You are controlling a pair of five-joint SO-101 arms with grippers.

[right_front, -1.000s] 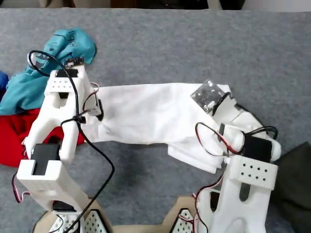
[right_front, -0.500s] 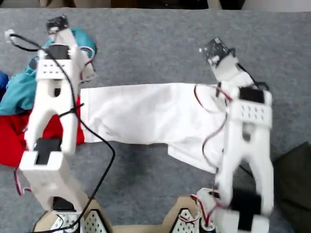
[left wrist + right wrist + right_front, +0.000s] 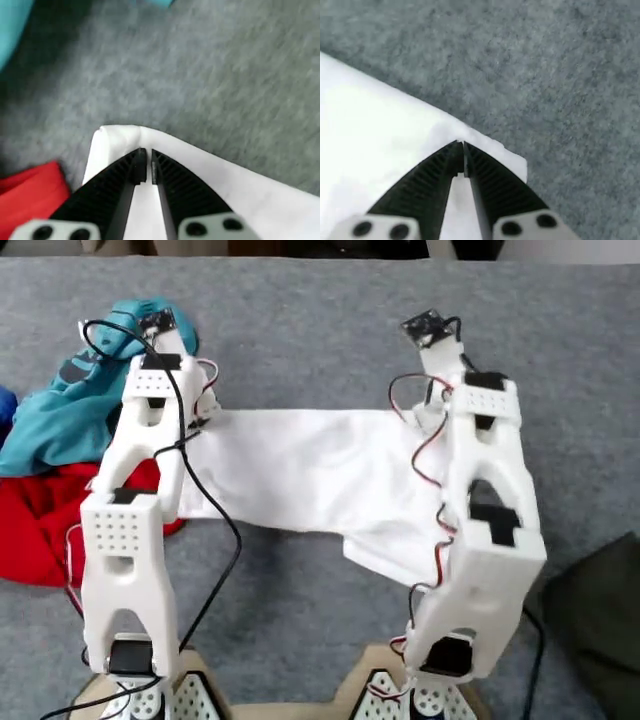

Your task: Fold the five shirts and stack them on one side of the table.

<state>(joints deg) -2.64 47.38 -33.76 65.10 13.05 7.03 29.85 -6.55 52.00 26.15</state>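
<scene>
A white shirt (image 3: 300,470) lies spread flat across the middle of the grey table. My left gripper (image 3: 205,416) is at its far left corner, and in the left wrist view this gripper (image 3: 146,167) is shut on the bunched white cloth (image 3: 225,185). My right gripper (image 3: 426,420) is at the far right corner. There the right gripper (image 3: 460,159) pinches the white shirt's edge (image 3: 370,130). At the left of the table, a teal shirt (image 3: 60,410) lies over a red shirt (image 3: 30,525).
A dark shirt (image 3: 600,610) lies at the right near edge. A bit of blue cloth (image 3: 4,405) shows at the left edge. Bare grey table (image 3: 320,330) stretches beyond the white shirt. The red shirt (image 3: 30,195) lies close to my left gripper.
Both arms rose from the left and right sides of the white shirt, stretched away from their bases, and came down on its two far corners. The shirt itself lies much as before.
</scene>
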